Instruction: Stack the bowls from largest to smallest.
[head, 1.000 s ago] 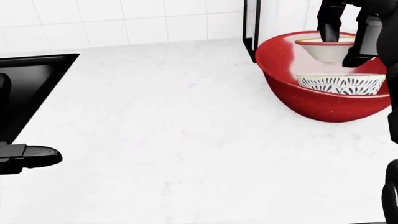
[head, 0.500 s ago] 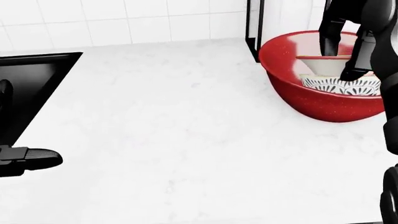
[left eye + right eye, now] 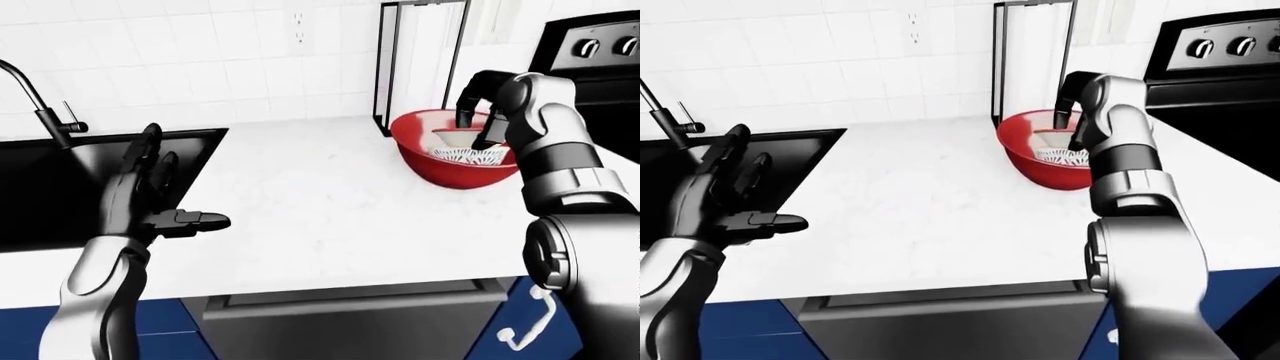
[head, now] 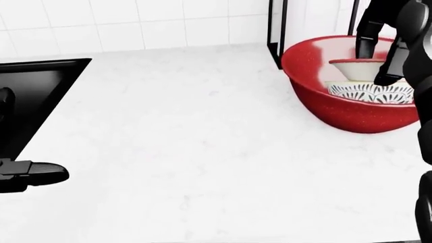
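A large red bowl (image 4: 317,96) stands on the white counter at the right of the head view. A medium bowl with a black-and-white pattern (image 4: 368,94) sits inside it. A small cream bowl (image 4: 354,70) rests on top of the patterned bowl. My right hand (image 4: 378,63) reaches down into the red bowl, its fingers (image 4: 389,76) closed on the small bowl's rim. My left hand (image 3: 175,206) is open and empty, held over the counter's near edge beside the sink.
A black sink (image 3: 70,176) with a faucet (image 3: 40,105) lies at the left. A black wire frame (image 3: 420,67) stands against the tiled wall just behind the red bowl. A black stove (image 3: 600,60) is at the far right.
My right hand has lowered the small cream bowl onto the patterned bowl inside the red bowl. The view has shifted slightly. My left hand has stayed put.
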Motion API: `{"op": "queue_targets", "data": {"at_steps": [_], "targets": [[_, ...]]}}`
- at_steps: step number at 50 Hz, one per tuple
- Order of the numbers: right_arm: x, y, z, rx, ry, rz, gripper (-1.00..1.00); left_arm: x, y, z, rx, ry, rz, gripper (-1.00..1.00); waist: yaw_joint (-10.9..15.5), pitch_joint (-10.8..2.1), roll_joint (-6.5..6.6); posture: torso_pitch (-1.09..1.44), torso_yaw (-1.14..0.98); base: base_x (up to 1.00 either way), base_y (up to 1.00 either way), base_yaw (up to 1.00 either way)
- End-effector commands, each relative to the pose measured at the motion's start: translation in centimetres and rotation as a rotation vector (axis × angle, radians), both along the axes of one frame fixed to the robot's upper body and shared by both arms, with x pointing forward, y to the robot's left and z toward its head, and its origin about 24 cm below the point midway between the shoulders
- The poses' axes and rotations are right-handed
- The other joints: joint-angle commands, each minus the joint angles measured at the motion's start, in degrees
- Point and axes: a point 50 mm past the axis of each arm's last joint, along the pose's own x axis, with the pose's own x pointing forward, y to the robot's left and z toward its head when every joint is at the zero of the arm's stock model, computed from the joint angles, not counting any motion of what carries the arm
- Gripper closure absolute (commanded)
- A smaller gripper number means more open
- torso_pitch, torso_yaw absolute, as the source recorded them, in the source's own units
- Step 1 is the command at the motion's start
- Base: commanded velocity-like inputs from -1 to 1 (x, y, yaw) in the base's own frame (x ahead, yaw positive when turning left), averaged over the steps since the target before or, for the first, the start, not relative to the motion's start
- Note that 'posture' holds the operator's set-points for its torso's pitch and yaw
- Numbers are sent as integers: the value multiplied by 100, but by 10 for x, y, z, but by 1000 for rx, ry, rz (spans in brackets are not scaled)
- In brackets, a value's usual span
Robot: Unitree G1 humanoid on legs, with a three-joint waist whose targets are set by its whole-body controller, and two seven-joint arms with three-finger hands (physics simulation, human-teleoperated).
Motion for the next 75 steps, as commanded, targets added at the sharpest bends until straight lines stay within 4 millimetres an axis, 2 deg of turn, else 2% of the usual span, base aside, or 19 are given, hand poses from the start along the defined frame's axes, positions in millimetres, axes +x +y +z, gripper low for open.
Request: {"op": "queue_targets", "data": {"at_steps": [1, 5, 10, 20, 27, 33, 42, 46, 49, 53, 54, 62, 65, 69, 72, 75], "targets": [[-1, 3, 26, -18, -107, 11, 65, -1, -1, 17, 29, -87, -1, -100, 3, -81, -13, -29, 0, 0, 0, 0], [-1, 3, 23, -14, -99, 11, 36, -2, 0, 16, 27, -85, 0, -100, 0, -81, -23, -29, 0, 0, 0, 0], [-2, 4, 21, -4, -75, 17, 17, -2, 1, 16, 25, -86, 2, -100, -4, -79, -33, -29, 0, 0, 0, 0], [-6, 3, 27, 6, -59, 26, 21, -3, 2, 17, 20, -90, 5, -100, -9, -61, -24, -29, 0, 0, 0, 0], [-10, 2, 33, 13, -47, 26, -1, -5, 2, 20, 18, -94, 5, -100, -10, -52, -19, -29, 0, 0, 0, 0], [-14, 0, 39, 10, -45, 27, -4, -5, 0, 23, 18, -98, 2, -100, -8, -55, -18, -29, 0, 0, 0, 0], [-24, 0, 64, -4, -71, 40, -4, -6, -2, 27, 17, -103, -2, -100, -11, -55, -18, -29, 0, 0, 0, 0], [-36, -3, 74, -10, -91, 54, -4, -6, -2, 29, 17, -106, -3, -100, -5, -47, -33, -29, 0, 0, 0, 0], [-50, -7, 82, 0, -117, 64, -4, -6, -4, 33, 19, -111, -5, -100, -1, -39, -51, -29, 0, 0, 0, 0], [-87, -17, 90, 9, -164, 79, -4, -8, -6, 42, 24, -122, -5, -100, 9, -19, -92, -29, 0, 0, 0, 0], [-92, -18, 90, 19, -175, 83, -4, -8, -6, 43, 23, -123, -5, -100, 11, -12, -104, -29, 0, 0, 0, 0], [-170, -39, 94, 36, -299, 78, -7, -14, -6, 56, 31, -142, 5, -100, -6, 10, -156, -29, 0, 0, 0, 0], [-195, -47, 78, 52, -335, 73, -6, -14, -2, 64, 26, -152, 17, -100, -14, 25, -188, -29, 0, 0, 0, 0], [-219, -52, 63, 82, -377, 64, -7, -16, 2, 71, 17, -163, 35, -100, -53, 34, -227, -29, 0, 0, 0, 0], [-251, -55, 42, 107, -458, 47, -7, -25, 8, 77, 11, -171, 55, -100, -82, 36, -227, -29, 0, 0, 0, 0], [-270, -60, 31, 108, -488, 29, -4, -32, 11, 83, -2, -182, 68, -100, -93, 70, -222, -29, 0, 0, 0, 0]]}}
